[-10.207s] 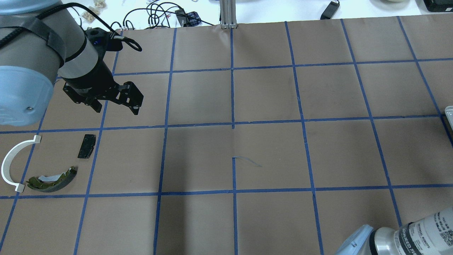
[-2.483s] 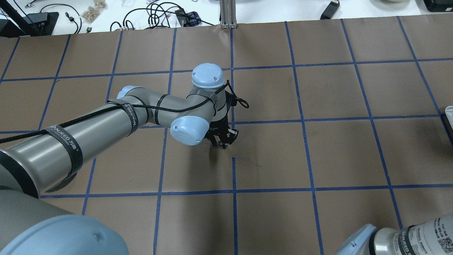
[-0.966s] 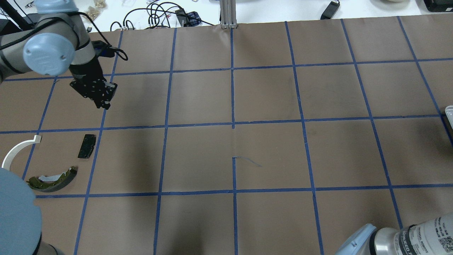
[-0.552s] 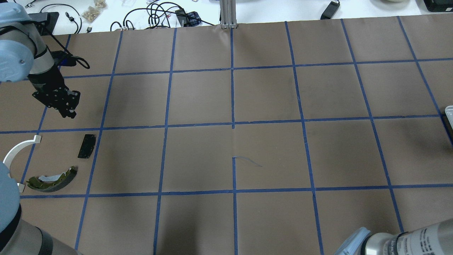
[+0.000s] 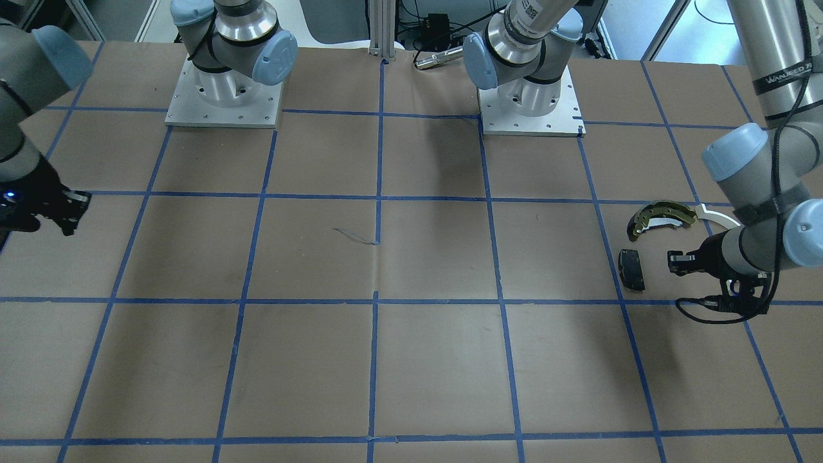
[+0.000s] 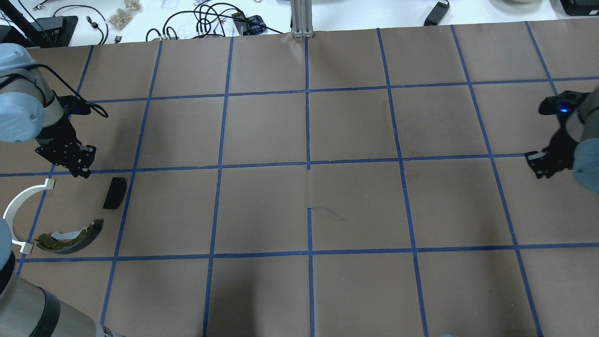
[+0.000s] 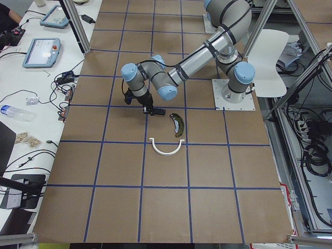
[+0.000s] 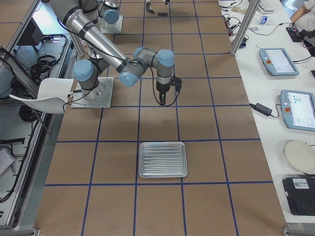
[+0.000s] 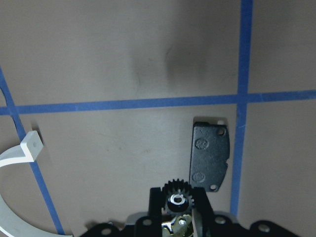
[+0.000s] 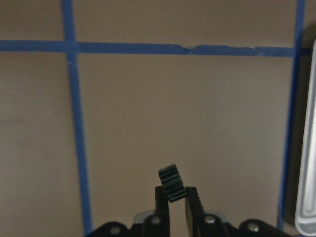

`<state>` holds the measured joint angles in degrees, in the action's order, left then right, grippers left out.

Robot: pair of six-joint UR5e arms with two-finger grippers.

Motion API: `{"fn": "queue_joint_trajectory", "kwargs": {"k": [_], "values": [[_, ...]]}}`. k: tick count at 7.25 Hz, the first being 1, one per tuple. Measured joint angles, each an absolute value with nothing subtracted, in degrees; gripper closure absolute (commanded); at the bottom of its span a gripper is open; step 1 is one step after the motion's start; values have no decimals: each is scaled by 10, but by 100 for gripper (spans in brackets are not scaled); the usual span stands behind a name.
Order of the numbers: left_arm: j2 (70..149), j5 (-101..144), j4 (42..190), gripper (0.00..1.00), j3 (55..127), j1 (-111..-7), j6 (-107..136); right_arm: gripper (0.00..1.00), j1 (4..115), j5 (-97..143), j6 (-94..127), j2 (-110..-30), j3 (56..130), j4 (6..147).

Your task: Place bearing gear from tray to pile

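Note:
My left gripper [image 6: 80, 171] is shut on a small black bearing gear [image 9: 177, 198] and hangs just beyond the pile, close to the flat black pad [image 6: 114, 193]. The pile also holds an olive-gold brake shoe [image 6: 70, 238] and a white arc strip [image 6: 21, 213]. In the left wrist view the pad [image 9: 210, 157] lies right in front of the gear. My right gripper [image 6: 539, 170] is shut on a second bearing gear [image 10: 172, 190] above bare paper. The tray [image 8: 163, 159] lies near it; its pale rim [image 10: 307, 148] shows at the right wrist view's edge.
Brown paper with a blue tape grid [image 6: 308, 164] covers the table. Both arm bases [image 5: 530, 109] stand at the robot's side. Cables and small parts [image 6: 210, 18] lie beyond the far edge. Tablets [image 8: 278, 61] rest on side benches.
My left gripper has swung from the table's middle to the left and come down near the black pad. My right gripper has come into the overhead view at the right edge.

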<state>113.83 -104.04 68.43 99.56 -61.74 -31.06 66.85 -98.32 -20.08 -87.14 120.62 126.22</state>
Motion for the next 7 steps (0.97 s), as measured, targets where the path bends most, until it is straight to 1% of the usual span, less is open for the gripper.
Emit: {"fn": "queue_joint_trajectory", "kwargs": {"k": [1,3,4,5,6,7], "values": [[1140,-1043,657,100,1018,-611,-313,100,768,-981,-70,-877,1212,1247],[1142,-1045,637,98,1043,-605,-313,100,966,-969,178,-853,1210,1246],[1142,-1045,634,54,1048,-603,-312,100,1044,-949,274,-827,1202,1269],[1143,-1045,634,23,1051,-602,-312,100,1104,-926,338,-794,1188,1301],[1143,-1046,634,0,1052,-602,-313,100,1150,-907,383,-762,1164,1326],[1143,-1047,634,0,1052,-601,-313,100,1185,-891,422,-727,1130,1337]]}}
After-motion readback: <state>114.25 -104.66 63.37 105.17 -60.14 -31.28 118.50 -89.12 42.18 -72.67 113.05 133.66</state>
